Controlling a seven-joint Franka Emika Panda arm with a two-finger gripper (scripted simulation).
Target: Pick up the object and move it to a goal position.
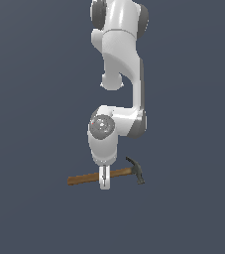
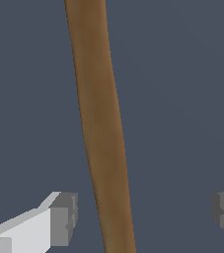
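Note:
The claw hammer point(image 1: 84, 178) lies flat on the dark surface, its brown wooden handle running toward the exterior view's left and its dark grey head point(image 1: 137, 171) at the exterior view's right. My gripper point(image 1: 103, 184) points straight down over the middle of the handle. In the wrist view the handle point(image 2: 101, 123) runs between my two fingers point(image 2: 61, 220), which stand wide apart on either side of it without touching it. The gripper point(image 2: 144, 216) is open and holds nothing. The hammer head is out of the wrist view.
The white arm point(image 1: 119, 74) rises straight above the hammer. A plain dark grey-blue surface point(image 1: 34, 213) lies all around.

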